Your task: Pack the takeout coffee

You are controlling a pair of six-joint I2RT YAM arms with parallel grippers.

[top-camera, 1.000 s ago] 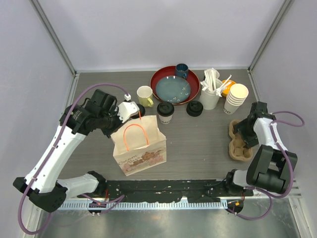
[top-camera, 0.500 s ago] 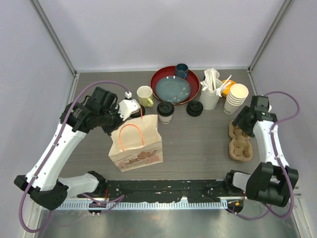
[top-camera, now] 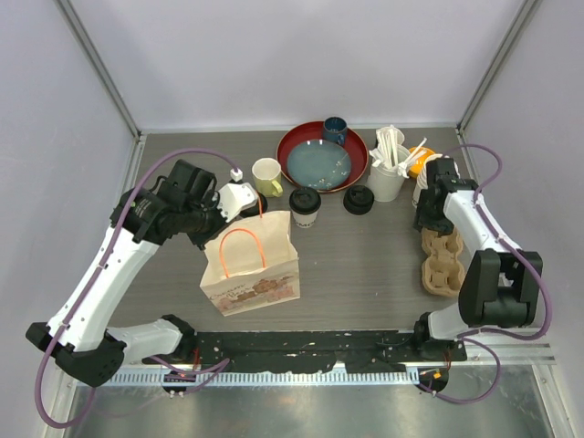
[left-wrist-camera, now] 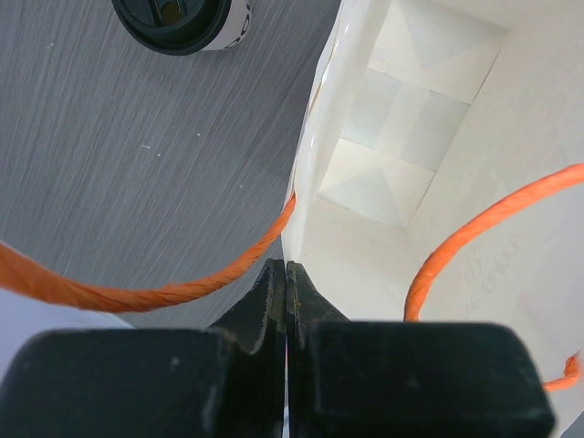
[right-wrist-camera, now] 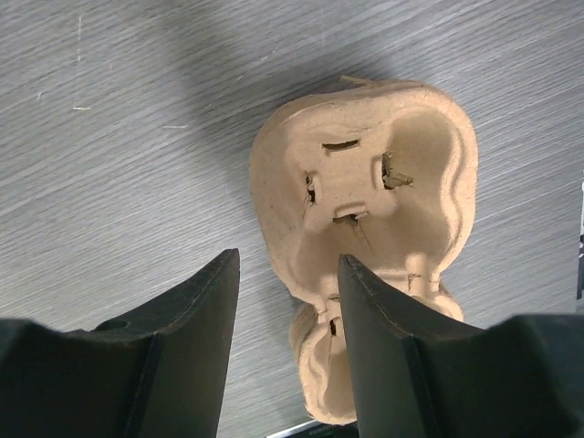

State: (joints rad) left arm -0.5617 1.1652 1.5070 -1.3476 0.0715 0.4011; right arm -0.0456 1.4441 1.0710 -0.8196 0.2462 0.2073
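Left jaws: clamped shut on the paper bag rim, propping the mouth open. Right jaws: part open, empty, over the pulp carrier, with its near edge in the gap.

Coffee is on the worktop between the two sets of jaws. The cup is just ahead of the left jaws, past the bag rim. The loose black lids are well off from the right jaws, toward the left arm.

Handling guess: thin paper wall, buckles under a hard pinch, and the taper lets a low grip slide. Fill unknown, so treat as heavy and sloshy. Lids look press-fit, so don't lift by them. Grip the body high, just under the lid where the rim stiffens it. Light squeeze, keep upright.
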